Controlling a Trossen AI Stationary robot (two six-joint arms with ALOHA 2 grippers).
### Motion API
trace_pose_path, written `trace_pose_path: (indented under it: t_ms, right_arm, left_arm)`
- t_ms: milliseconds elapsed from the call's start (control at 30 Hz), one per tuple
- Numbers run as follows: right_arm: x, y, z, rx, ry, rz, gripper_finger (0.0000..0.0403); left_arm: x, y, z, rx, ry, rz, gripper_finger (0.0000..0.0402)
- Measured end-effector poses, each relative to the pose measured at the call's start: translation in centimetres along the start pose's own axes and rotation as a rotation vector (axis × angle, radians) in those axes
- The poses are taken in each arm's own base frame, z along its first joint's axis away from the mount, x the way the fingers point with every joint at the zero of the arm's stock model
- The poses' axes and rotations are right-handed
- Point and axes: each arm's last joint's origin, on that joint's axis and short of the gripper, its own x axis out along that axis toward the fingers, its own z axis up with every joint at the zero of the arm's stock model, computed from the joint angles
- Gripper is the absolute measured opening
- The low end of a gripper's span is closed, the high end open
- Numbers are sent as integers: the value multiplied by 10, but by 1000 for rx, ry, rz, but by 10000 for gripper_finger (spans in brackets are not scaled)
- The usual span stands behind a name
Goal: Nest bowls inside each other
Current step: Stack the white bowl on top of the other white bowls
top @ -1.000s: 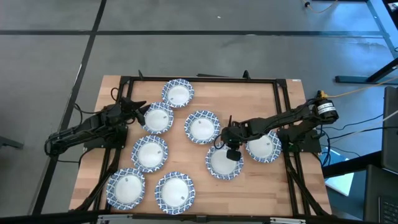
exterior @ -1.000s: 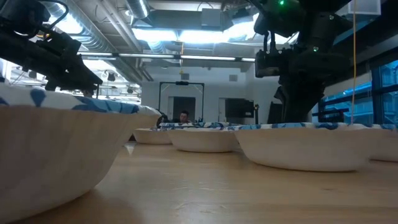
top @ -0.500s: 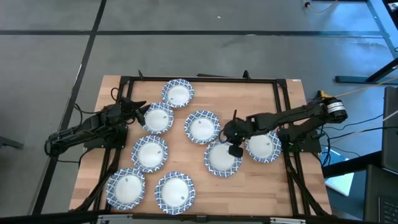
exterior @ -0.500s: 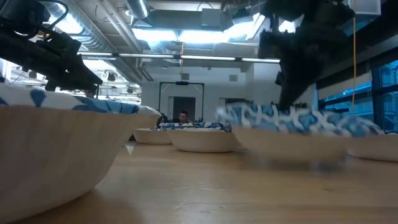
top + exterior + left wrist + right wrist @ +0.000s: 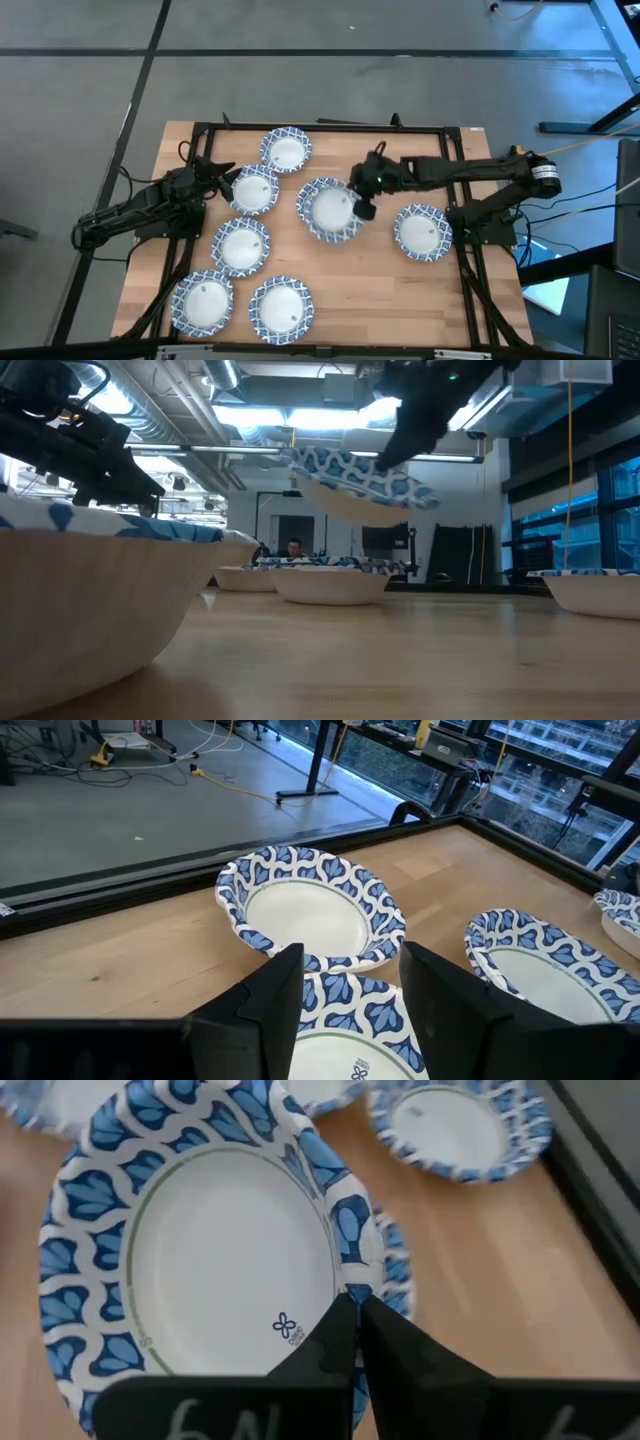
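right gripper (image 5: 363, 197) is out over the middle of the table (image 5: 400, 290), fingers pinched tight on the rim of a bowl (image 5: 330, 211), and that held bowl hangs tilted in the air directly above another bowl (image 5: 392, 1285) on the wood, whose blue rim peeks out beyond the held one's edge in the right wrist view. from table height the lifted bowl (image 5: 358, 477) is clearly off the surface, slanting down to one side, with the centre bowl (image 5: 328, 580) resting below it. the held bowl's white inside holds nothing but a small printed mark near the fingers. on the right side of the table one bowl (image 5: 422, 232) sits alone, well apart from the rest. over on the left, the left gripper (image 5: 228, 176) waits with its fingers spread, just at the rim of a bowl (image 5: 253, 189), gripping nothing; its own camera shows the two dark fingers (image 5: 272, 1000) apart over that bowl's patterned edge, with the far bowl (image 5: 309, 909) just beyond. that far bowl (image 5: 286, 150) sits near the back edge. three more bowls lie singly toward the front left: one (image 5: 240, 246) mid-left, one (image 5: 202, 302) at the front corner, one (image 5: 280, 309) beside it. each resting bowl shows a bare white inside.
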Motion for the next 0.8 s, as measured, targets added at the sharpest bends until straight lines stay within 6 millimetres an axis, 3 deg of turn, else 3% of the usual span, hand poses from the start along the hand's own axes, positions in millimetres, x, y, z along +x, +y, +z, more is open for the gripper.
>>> trace_pose_path:
  t_ms: [133, 333, 600, 800]
  right_arm:
    - [9, -20, 9, 101, -5, 25, 16]
    - [33, -33, 3, 125, 67, 17, 16]
    - [69, -38, -10, 148, 165, 20, 16]
    - [80, -37, -13, 153, 178, 21, 16]
  left_arm:
    - [0, 0, 0, 0, 0, 0, 161]
    - [0, 0, 0, 0, 0, 0, 161]
    - [0, 0, 0, 1, 0, 0, 161]
    - [0, 0, 0, 2, 0, 0, 161]
